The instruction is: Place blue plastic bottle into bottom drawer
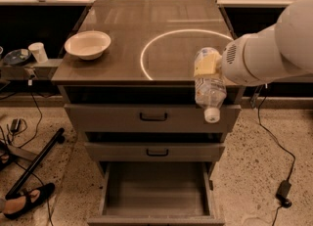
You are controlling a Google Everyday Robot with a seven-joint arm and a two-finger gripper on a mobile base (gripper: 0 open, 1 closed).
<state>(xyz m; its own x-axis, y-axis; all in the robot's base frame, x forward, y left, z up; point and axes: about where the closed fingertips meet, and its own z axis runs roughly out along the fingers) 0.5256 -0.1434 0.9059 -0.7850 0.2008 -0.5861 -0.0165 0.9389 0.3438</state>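
Observation:
The blue plastic bottle (210,93) hangs cap down in front of the cabinet's right front edge, level with the top drawer. My gripper (207,64) is shut on the bottle's upper part, its yellowish fingers (206,67) wrapped around it, with the white arm reaching in from the right. The bottom drawer (156,186) is pulled open below, its flat grey inside bare. The bottle is above and a little right of the drawer's right side.
A white bowl (88,44) sits on the cabinet top at the left. The top drawer (153,117) and middle drawer (156,152) are shut. A white cup (37,52) stands on a side shelf at the left. A black pole (34,164), a shoe (24,203) and cables lie on the floor.

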